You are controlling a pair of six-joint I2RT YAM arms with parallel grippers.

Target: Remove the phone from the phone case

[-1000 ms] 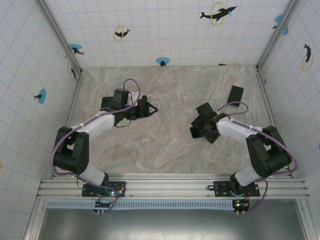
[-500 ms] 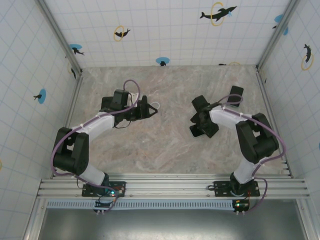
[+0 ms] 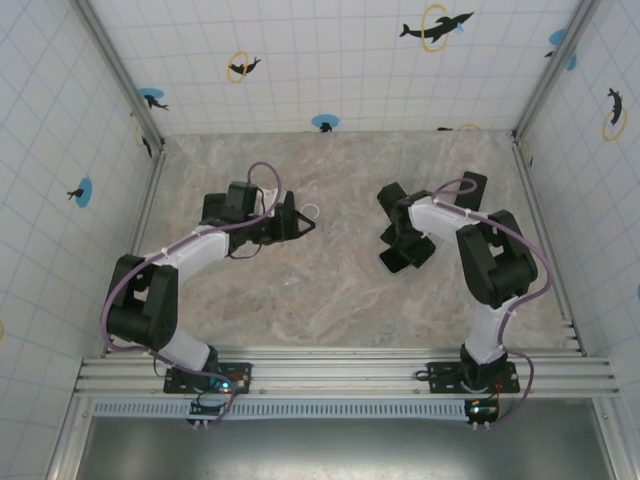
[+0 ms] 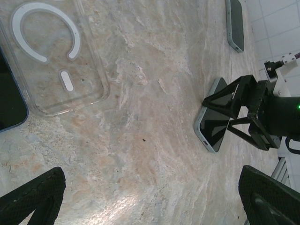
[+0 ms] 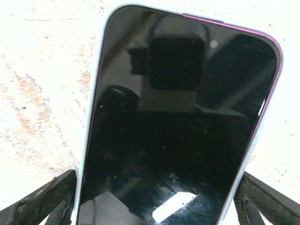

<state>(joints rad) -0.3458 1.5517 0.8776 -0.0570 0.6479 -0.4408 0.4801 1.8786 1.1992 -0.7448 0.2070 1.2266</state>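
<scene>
Right gripper (image 5: pixel 154 199) straddling the cased phone (image 5: pixel 173 117) on the table (image 5: pixel 37 70), jaws spread.
We're seeing its long axis running out from the wrist, fingers (image 5: pixel 42 206) flanking both long edges; left gripper (image 4: pixel 150 197) hanging open, well apart.

Table (image 3: pixel 330 300): beige-grey marbled top, laid flat between the walls.
Walls (image 3: pixel 330 70): white square tiles, closing off the table's far, left and right edges.
Dolphin stickers (image 3: pixel 436 25): black dolphins with yellow rings or blue discs, scattered over the walls.
Rail (image 3: pixel 340 375): ribbed aluminium, running along the table's near edge.
</scene>
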